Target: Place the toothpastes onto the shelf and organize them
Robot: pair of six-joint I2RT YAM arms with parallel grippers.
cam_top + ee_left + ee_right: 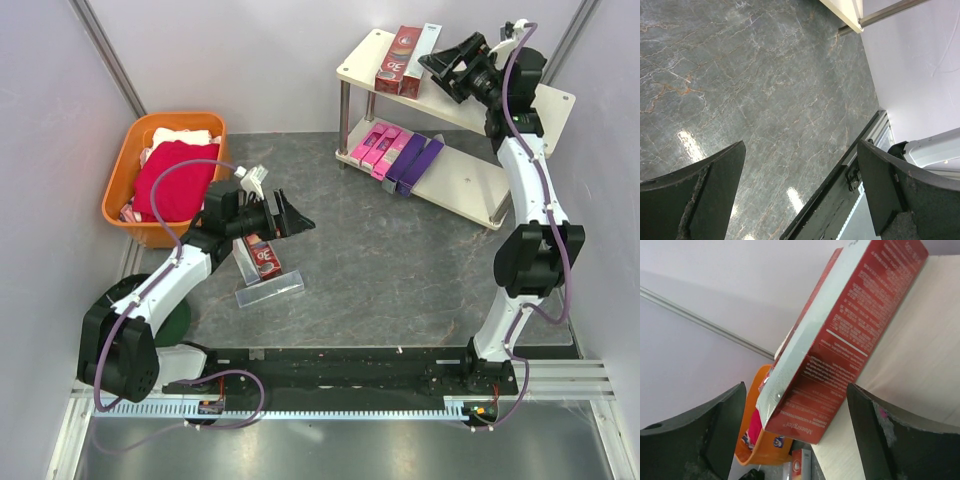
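Right gripper (795, 389): jaws spread wide on either side of a dark red rectangular toothpaste carton with white lettering (840, 330), with a gap showing on both sides, so nothing is gripped. That carton rests on the top pale cream wooden board (912, 365) of the 2-tier shelf with round metal legs (470, 185). Judged as a placement just made.

Top tier, overhead view: seemingly 2 dark red cartons together near the far left corner; the count is not certain.

Lower tier: a tidy row of bright pink cartons (372, 147) and purple cartons (418, 162) lying side by side, about 5 in all.

Left gripper (800, 150): fully open and empty, hanging over the grey marbled table (765, 75).

Outstanding: 1 dark red carton (262, 258) leaning beside the left gripper, and 1 clear plastic case (270, 292) flat on the table just below it. The orange plastic basket (118, 195) holds red and white cloths; whether cartons remain in it cannot be told.

Assessment: well over half shelved, at least 1 carton left.
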